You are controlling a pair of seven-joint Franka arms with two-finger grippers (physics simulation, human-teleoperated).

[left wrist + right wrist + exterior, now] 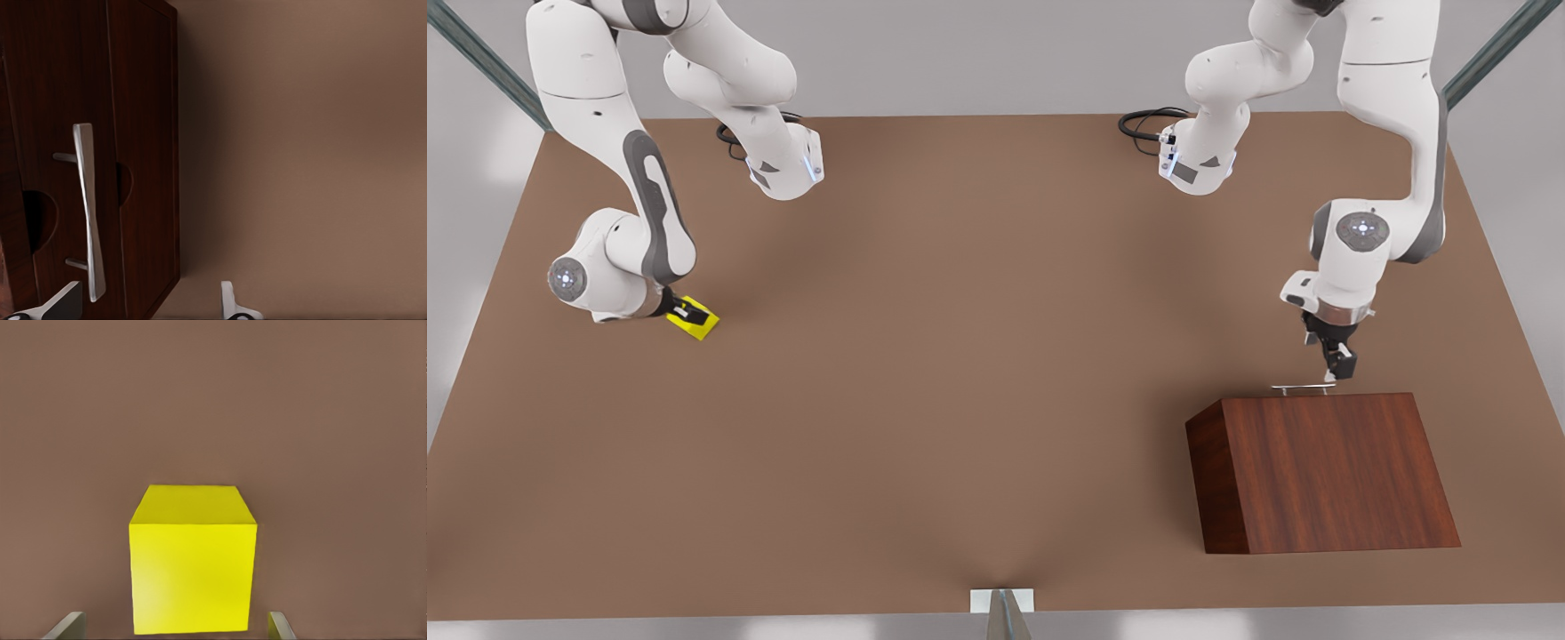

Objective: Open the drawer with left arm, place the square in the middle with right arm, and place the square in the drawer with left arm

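Even, soft overhead light — faint shadows under the arms, no glare.

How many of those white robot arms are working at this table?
2. The right arm reaches down at the front view's left, its tool at the square. The left arm is at the front view's right, its tool by the drawer's handle.

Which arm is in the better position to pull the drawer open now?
The left arm. Its pincer hangs open at the drawer's silver handle, at the front view's right. The right pincer is far away, open around the yellow square.
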